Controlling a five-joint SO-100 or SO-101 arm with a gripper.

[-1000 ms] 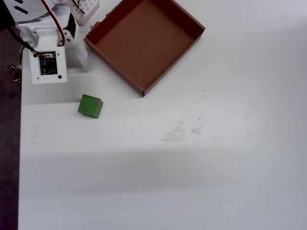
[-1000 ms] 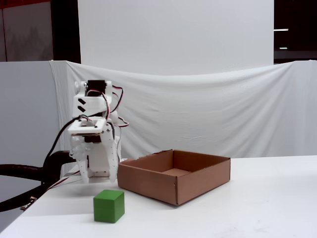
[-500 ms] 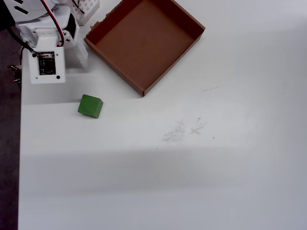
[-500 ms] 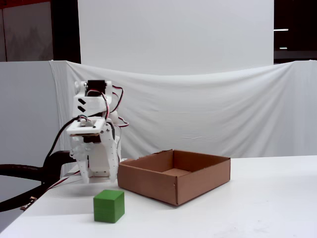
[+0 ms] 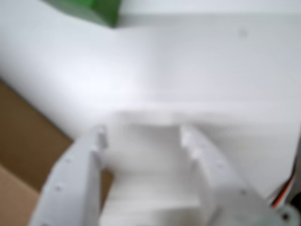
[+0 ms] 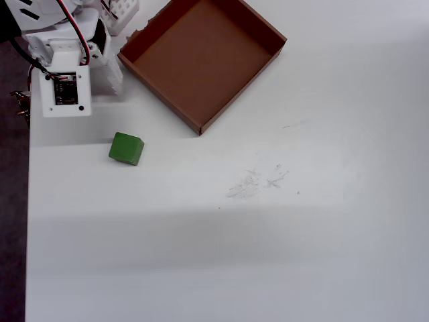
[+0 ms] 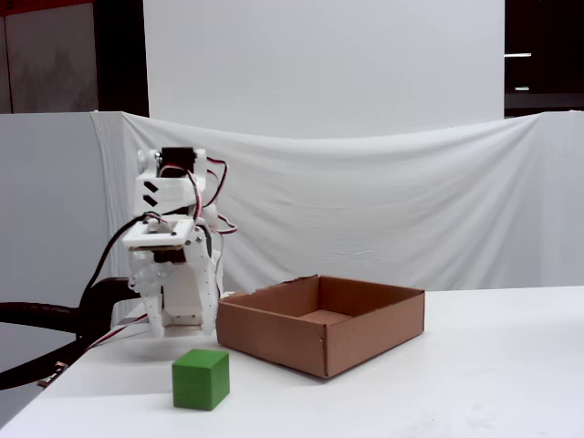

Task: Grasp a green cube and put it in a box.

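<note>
The green cube [image 6: 126, 148] lies on the white table, below and to the left of the box [image 6: 276, 51] in the overhead view. The box is a shallow brown cardboard tray, and its floor is bare. In the fixed view the cube [image 7: 201, 379] sits in front of the folded white arm [image 7: 172, 274], with the box [image 7: 274, 339] to its right. In the blurred wrist view my gripper [image 5: 143, 136] is open, its two white fingers apart with only table between them. There the cube [image 5: 94, 9] shows at the top edge, well ahead of the fingers, and the box [image 5: 23, 141] is at the lower left.
The table's left edge [image 6: 28, 201] runs close to the cube, with dark floor beyond it. Red and black cables [image 7: 100, 274] hang from the arm. Faint scuff marks [image 6: 255, 181] show on the table top. A white cloth backdrop [image 7: 383, 210] stands behind.
The arm's wrist module has shifted very slightly up and left in the overhead view. The cube and the box have not moved.
</note>
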